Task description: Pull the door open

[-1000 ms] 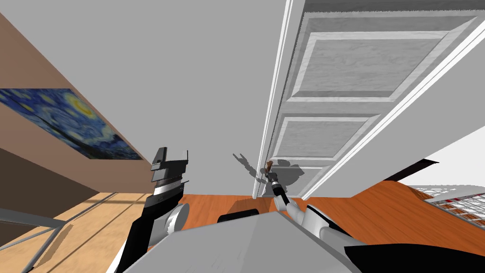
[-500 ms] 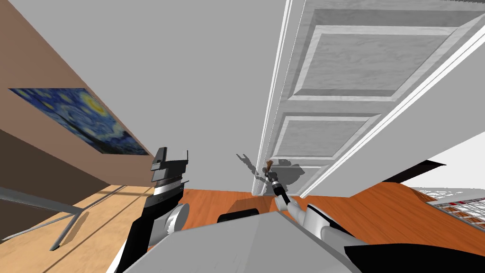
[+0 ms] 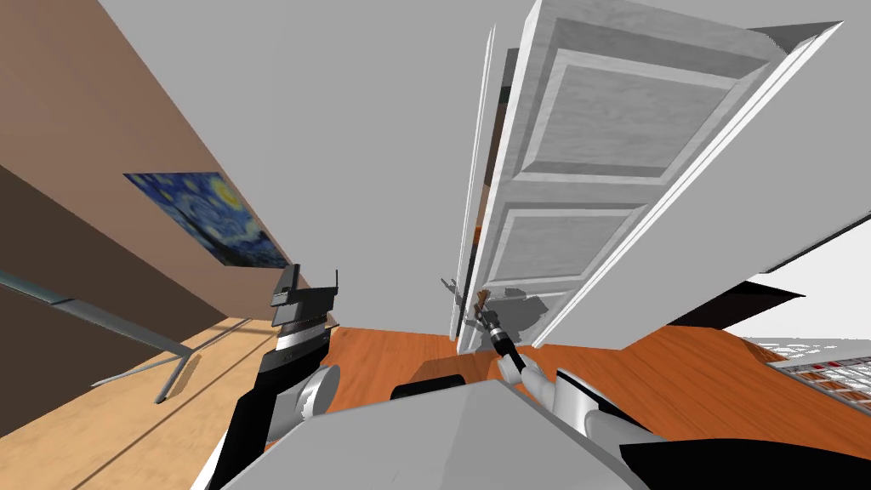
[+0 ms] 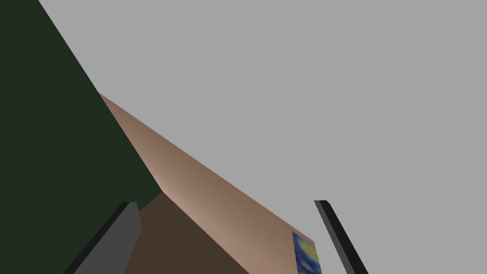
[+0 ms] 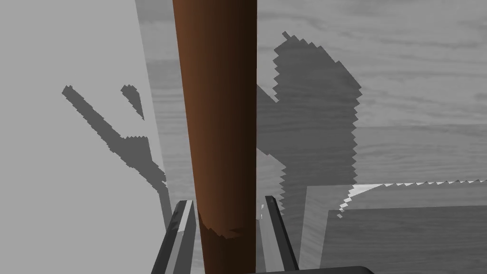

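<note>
A grey panelled door [image 3: 587, 170] stands ajar, with a narrow gap between its latch edge and the white frame [image 3: 473, 196]. Its brown bar handle [image 3: 481, 298] sits low on that edge. My right gripper [image 3: 484, 306] reaches up to the handle. In the right wrist view the brown handle [image 5: 216, 119] runs between both fingers [image 5: 183, 233], which press its sides, so the right gripper [image 5: 228, 223] is shut on it. My left gripper [image 3: 308, 285] is raised left of the door, near the grey wall. The left gripper [image 4: 228, 238] is open and holds nothing.
A brown wall with a blue swirled painting [image 3: 213, 217] runs along the left. A slanted grey metal leg [image 3: 128, 327] stands on the pale floor below it. Orange wood floor [image 3: 383, 353] lies before the door. A white grid-like object [image 3: 816, 370] is at the right edge.
The door has swung out from its frame towards me, opening a gap at the latch edge. My head view has shifted, with the painting sliding right. The right gripper stays on the handle.
</note>
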Motion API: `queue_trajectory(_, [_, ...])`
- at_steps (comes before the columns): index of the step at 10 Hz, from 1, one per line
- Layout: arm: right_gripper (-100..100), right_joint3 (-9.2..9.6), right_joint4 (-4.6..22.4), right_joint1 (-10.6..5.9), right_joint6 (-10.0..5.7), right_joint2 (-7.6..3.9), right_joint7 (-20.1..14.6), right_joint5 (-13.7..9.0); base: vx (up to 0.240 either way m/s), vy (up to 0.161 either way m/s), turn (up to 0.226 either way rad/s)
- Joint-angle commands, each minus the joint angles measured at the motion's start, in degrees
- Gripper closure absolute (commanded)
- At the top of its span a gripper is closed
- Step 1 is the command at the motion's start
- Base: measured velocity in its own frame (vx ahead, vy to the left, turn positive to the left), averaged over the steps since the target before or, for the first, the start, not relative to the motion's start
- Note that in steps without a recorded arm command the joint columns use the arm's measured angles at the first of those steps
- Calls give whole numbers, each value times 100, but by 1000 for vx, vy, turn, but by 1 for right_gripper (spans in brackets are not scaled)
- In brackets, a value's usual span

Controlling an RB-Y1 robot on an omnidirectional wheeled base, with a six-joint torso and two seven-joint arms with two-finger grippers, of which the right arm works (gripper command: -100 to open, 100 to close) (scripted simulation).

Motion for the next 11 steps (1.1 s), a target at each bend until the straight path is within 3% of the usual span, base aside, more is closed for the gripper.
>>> queue_trajectory(1, [100,140,-10,23,-53,-61,-129,54,-195,-63,44])
queue_trajectory(2, [100,82,9,-1,-38,-29,-71,33,-86,-27,16])
queue_trajectory(3, [100,249,-13,42,-139,-98,-188,102,-143,-36,36])
queue_trajectory(6, [100,442,-52,85,-268,-197,-320,182,-174,-71,39])
queue_trajectory(10, [100,868,-142,180,-549,-416,-614,354,-201,-95,36])
queue_trajectory(11, [100,803,-122,140,-509,-393,-574,328,-97,-36,8])
